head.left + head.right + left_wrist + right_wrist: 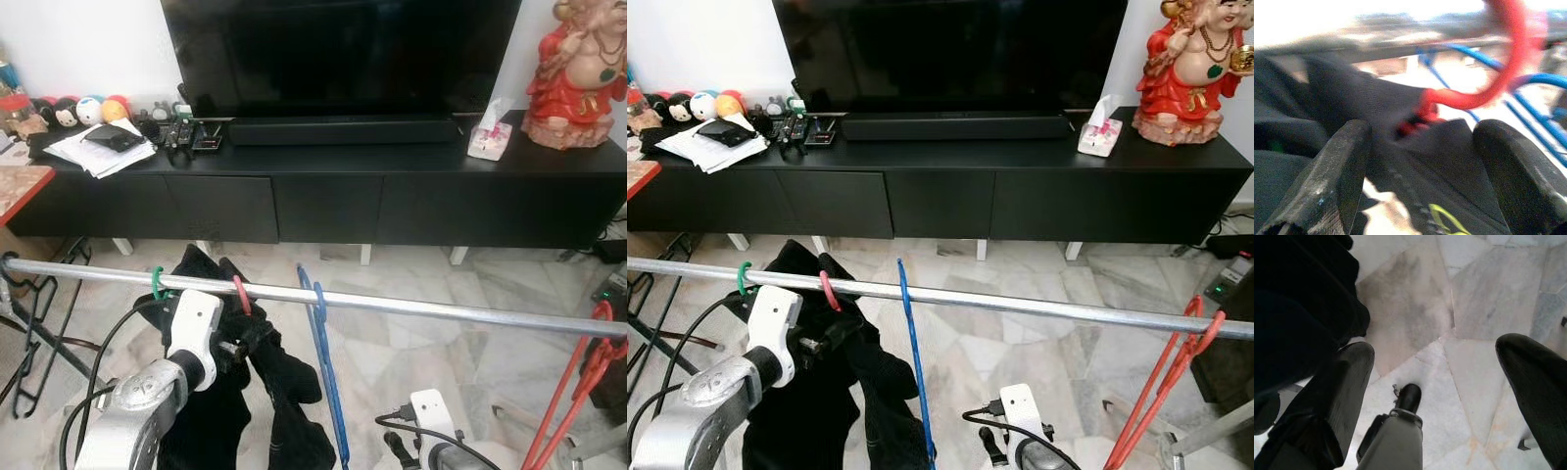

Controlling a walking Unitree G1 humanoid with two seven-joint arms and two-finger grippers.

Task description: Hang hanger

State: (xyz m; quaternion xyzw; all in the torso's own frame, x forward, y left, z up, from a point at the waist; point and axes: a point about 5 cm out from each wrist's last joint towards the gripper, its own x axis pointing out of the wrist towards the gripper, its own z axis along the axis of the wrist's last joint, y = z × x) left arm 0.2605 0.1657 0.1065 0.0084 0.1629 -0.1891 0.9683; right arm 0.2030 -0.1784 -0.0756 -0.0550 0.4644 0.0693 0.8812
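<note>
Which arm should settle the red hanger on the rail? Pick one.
Left. Its gripper is raised at the rail, fingers open around the black garment below the red hanger hook. The right gripper hangs low, open, facing the floor.

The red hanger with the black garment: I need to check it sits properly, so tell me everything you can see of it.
The red hanger looks like plastic, with a curved hook looped over the metal rail, between a green hook and a blue hanger. A black garment drapes from it, hiding its shoulders. The left gripper is open just below the hook, its fingers on either side of the cloth-covered neck.
</note>
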